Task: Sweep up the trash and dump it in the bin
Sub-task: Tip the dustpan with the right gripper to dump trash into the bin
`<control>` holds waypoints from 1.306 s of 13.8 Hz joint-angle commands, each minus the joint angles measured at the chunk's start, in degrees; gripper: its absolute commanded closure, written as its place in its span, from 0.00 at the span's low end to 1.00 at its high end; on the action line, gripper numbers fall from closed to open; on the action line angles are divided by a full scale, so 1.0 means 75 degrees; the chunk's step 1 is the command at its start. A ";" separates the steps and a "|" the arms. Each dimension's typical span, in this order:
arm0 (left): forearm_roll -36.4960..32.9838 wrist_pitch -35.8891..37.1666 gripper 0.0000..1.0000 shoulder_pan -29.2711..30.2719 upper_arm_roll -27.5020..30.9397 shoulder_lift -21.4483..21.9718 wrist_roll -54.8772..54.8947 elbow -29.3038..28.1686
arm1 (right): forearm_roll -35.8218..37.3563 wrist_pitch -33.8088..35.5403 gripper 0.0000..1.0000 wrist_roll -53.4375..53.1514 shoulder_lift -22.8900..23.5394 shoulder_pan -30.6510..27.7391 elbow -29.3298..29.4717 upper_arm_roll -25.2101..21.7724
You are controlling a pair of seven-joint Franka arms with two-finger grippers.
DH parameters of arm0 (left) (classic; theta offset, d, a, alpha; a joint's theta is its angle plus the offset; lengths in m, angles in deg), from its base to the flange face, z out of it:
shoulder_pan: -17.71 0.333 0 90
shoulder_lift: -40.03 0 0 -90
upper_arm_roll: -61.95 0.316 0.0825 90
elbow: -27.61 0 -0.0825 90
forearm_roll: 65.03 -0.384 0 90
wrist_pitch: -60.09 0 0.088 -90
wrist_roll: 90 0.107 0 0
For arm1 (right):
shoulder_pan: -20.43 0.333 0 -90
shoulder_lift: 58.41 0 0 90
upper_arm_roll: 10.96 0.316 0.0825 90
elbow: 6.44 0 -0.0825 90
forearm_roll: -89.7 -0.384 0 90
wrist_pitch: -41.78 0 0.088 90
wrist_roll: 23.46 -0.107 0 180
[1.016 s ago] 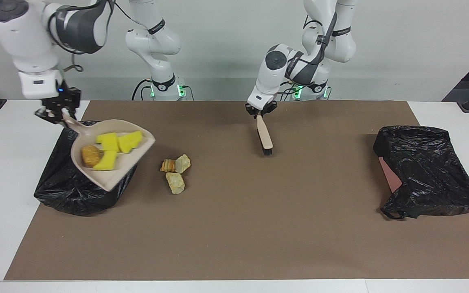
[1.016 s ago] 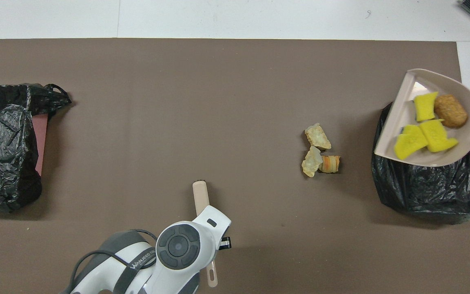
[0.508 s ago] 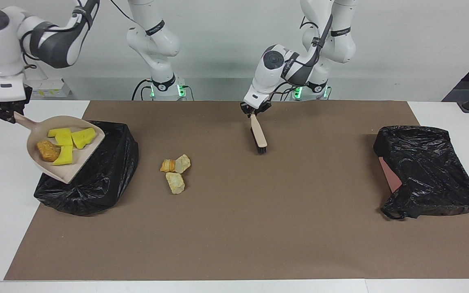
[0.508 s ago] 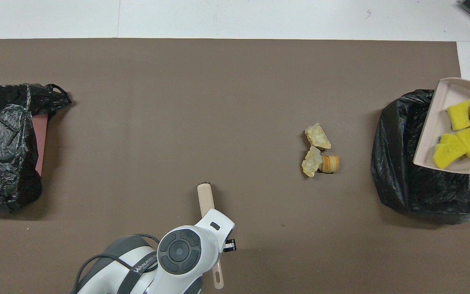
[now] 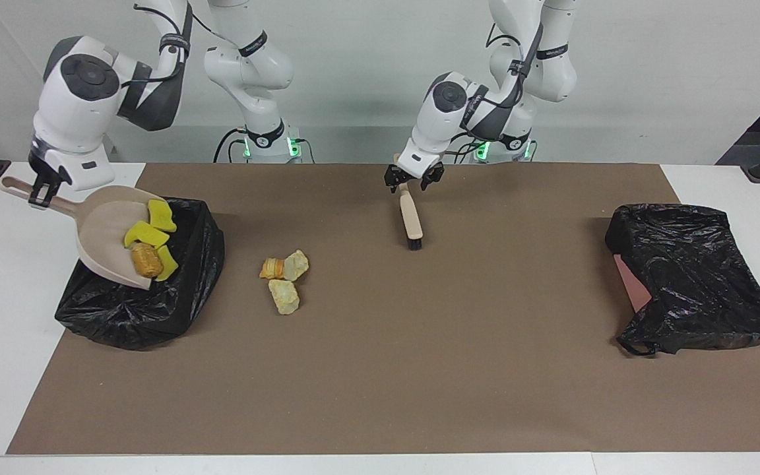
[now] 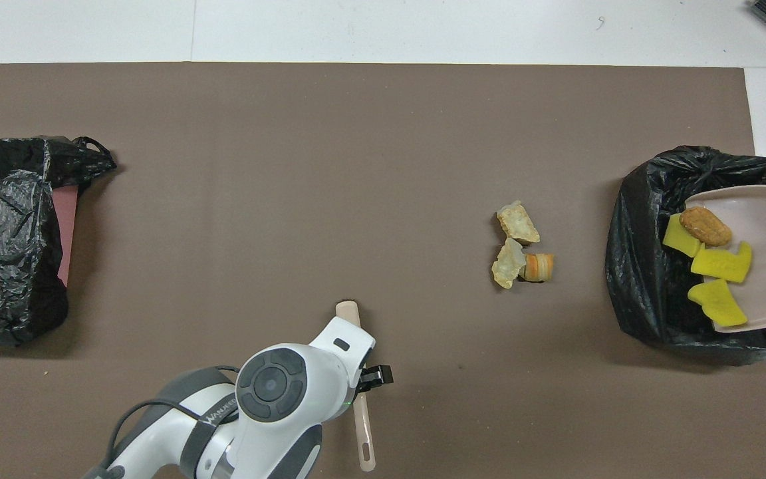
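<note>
My right gripper is shut on the handle of the beige dustpan. It holds the pan tilted down over the open black bin bag. Three yellow sponge chunks and the brown roll lie at the pan's lower lip, over the bag's mouth; they also show in the overhead view. Two pale lumps and an orange lump lie on the brown mat beside the bag. My left gripper is opening just above the brush, bristles down on the mat.
A second black bag lies crumpled at the left arm's end of the table, with a pinkish sheet showing under it. The brown mat covers most of the white table.
The right gripper has swung the dustpan round and tipped it over the bag, and the sponges and roll have slid to its lip. The left gripper has shifted the brush slightly toward the right arm's end.
</note>
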 commanded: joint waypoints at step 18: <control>-0.1456 0.4404 0.00 0.4986 0.0031 -0.0452 0.5648 0.4105 | 0.1273 0.3927 1.00 -0.1700 -0.1053 0.1543 0.0511 0.0947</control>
